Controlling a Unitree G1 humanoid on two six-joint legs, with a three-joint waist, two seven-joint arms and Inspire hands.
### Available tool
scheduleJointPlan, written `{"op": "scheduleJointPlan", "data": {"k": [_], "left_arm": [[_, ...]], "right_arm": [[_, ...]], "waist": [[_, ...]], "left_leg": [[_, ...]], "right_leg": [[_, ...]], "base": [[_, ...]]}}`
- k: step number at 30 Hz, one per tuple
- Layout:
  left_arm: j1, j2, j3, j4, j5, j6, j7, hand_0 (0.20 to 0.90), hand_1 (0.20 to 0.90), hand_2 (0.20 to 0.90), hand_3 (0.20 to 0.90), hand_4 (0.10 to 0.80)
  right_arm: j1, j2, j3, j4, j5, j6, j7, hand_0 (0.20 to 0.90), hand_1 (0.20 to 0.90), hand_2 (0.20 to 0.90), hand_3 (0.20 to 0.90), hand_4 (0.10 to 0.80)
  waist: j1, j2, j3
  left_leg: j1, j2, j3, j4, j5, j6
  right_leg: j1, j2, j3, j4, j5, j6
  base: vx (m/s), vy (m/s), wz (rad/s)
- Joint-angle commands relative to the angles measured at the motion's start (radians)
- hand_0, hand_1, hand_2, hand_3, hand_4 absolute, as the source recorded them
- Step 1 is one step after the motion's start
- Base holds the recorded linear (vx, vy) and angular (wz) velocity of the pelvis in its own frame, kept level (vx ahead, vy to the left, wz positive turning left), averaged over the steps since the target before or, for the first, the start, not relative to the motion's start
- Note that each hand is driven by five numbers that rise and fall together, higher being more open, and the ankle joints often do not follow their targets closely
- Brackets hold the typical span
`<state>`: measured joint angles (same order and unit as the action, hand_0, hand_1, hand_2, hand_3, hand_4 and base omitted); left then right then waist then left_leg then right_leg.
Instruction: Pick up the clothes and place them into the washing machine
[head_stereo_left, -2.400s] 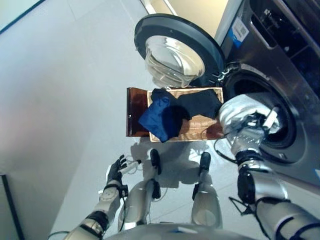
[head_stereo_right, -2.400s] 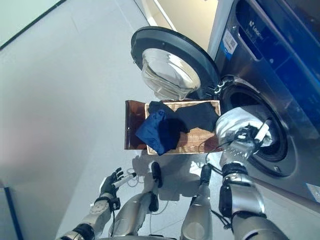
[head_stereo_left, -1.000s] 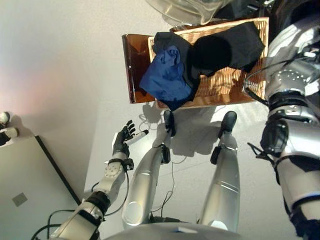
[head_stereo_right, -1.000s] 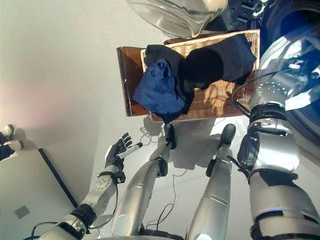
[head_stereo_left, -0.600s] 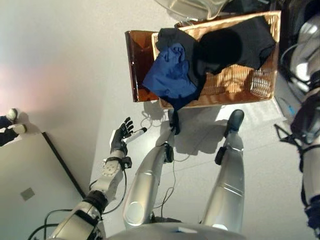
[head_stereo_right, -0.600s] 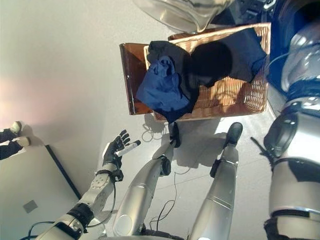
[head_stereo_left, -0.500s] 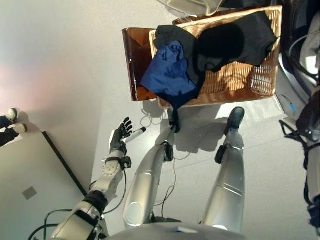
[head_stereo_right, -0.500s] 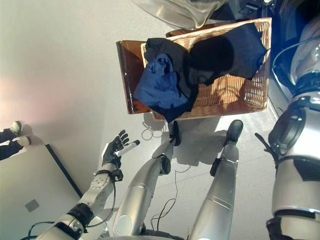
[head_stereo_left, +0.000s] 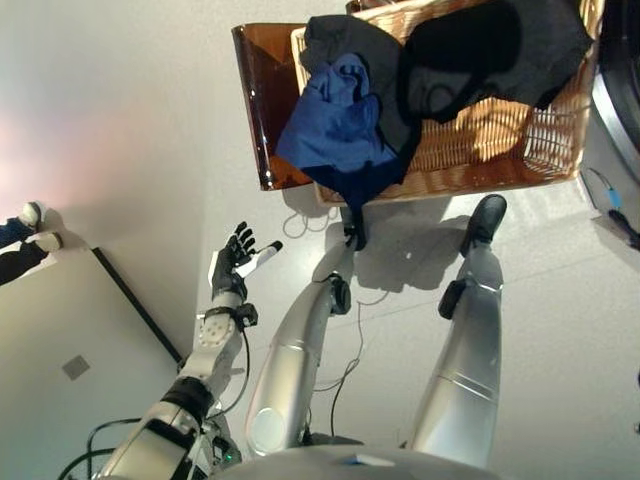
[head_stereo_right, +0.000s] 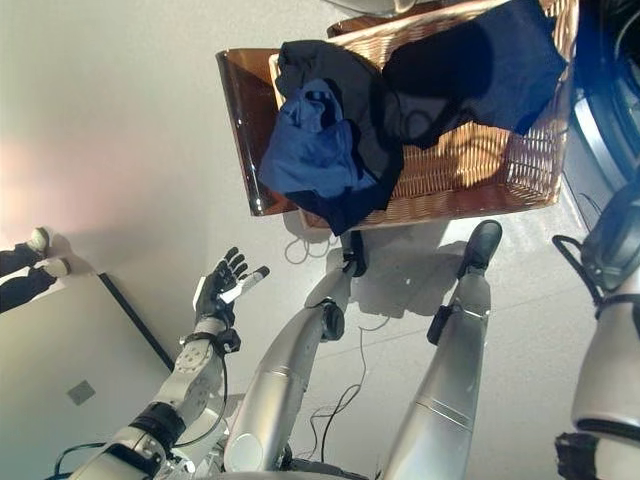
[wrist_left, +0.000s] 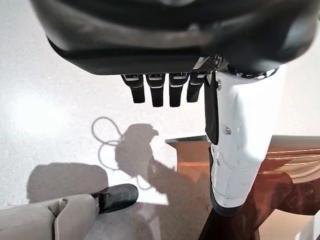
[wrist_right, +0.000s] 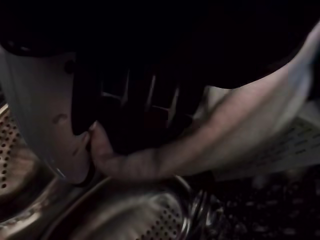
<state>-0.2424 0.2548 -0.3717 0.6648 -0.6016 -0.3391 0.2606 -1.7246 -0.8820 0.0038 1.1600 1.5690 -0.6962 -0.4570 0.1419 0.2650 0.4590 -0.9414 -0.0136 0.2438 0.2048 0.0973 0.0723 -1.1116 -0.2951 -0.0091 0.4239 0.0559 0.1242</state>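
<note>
L hand (head_stereo_left: 231, 266) splayed; R hand (wrist_right: 135, 107) pinching cloth.

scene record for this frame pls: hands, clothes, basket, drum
left hand: open, empty, held out over the floor, beside the basket
right hand: inside the perforated drum, fingers curled on a white garment
basket: wicker, on a brown stand ahead of the robot
blue garment: draped over the basket's near left rim
dark clothes: spread across the basket, partly over its rim
brown panel: against the basket's left side
progress: white garment at the drum, blue and dark clothes not yet picked up
</note>
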Motion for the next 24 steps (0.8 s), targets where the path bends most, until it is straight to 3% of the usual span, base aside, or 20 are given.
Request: {"op": "scheduleJointPlan", "data": {"k": [1, 4, 5, 24], "left_arm": [[0.111, 0.083, 0.017, -0.005, 0.004, -0.047, 0.047, 0.9, 0.9, 0.9, 0.9, 0.8], [0.107, 0.08, 0.017, -0.009, 0.001, -0.044, 0.053, 0.9, 0.9, 0.9, 0.9, 0.8], [0.107, 0.083, 0.02, -0.012, 0.0, -0.045, 0.057, 0.9, 0.9, 0.9, 0.9, 0.8], [0.111, 0.104, 0.029, -0.05, 0.013, -0.038, 0.087, 0.9, 0.9, 0.9, 0.9, 0.8]], "right_arm": [[-0.053, -0.119, 0.238, -0.139, -0.159, -0.027, 0.057, 0.2, 0.2, 0.2, 0.2, 0.3], [-0.034, -0.105, 0.214, -0.126, -0.163, -0.029, 0.037, 0.2, 0.2, 0.2, 0.2, 0.3], [-0.028, -0.104, 0.208, -0.103, -0.183, -0.015, 0.014, 0.9, 0.9, 0.9, 0.9, 0.8], [0.043, -0.079, 0.204, -0.005, -0.365, 0.122, -0.128, 0.9, 0.9, 0.9, 0.9, 0.8]], "waist": [[0.008, 0.027, -0.15], [0.008, 0.03, -0.142], [0.009, 0.027, -0.141], [0.008, 0.016, -0.138]], "left_leg": [[-0.007, 0.084, -0.056, 0.087, -0.118, -0.123], [-0.013, 0.083, -0.057, 0.082, -0.114, -0.121], [-0.017, 0.083, -0.058, 0.083, -0.114, -0.12], [-0.023, 0.075, -0.055, 0.071, -0.115, -0.112]], "right_leg": [[-0.052, 0.009, 0.05, 0.095, -0.047, 0.006], [-0.061, 0.01, 0.052, 0.095, -0.045, 0.007], [-0.064, 0.009, 0.052, 0.096, -0.044, 0.007], [-0.059, 0.011, 0.04, 0.068, -0.023, 0.003]], "base": [[0.0, 0.0, 0.0], [-0.001, -0.005, 0.01], [-0.004, -0.004, 0.04], [0.0, 0.0, 0.0]]}}
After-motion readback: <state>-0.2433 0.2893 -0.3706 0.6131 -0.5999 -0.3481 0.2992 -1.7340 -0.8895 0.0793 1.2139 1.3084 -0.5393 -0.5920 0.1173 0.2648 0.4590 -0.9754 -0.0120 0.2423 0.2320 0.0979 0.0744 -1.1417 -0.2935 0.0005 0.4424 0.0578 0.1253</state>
